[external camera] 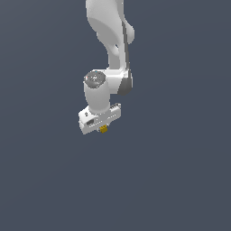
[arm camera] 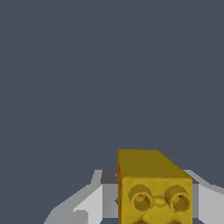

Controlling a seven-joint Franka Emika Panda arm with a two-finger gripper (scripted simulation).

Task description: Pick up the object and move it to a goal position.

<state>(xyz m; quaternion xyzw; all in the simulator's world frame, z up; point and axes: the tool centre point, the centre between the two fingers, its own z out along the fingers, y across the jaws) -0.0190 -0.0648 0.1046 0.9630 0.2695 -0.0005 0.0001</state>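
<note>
Now the white robot claw [external camera: 103, 128] is closed on the small mustard-yellow studded block [external camera: 103, 129], its pale fingers [arm camera: 94, 201] pressing both sides. Block and claw sit just below centre, toward six o'clock, in the exterior view.

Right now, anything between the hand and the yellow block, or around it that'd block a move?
Nothing visible. The mustard-yellow block sits between the fingers of the hand, with no other object in either view, only a plain dark background. No goal marker shows, so the path to it can't be judged.
</note>
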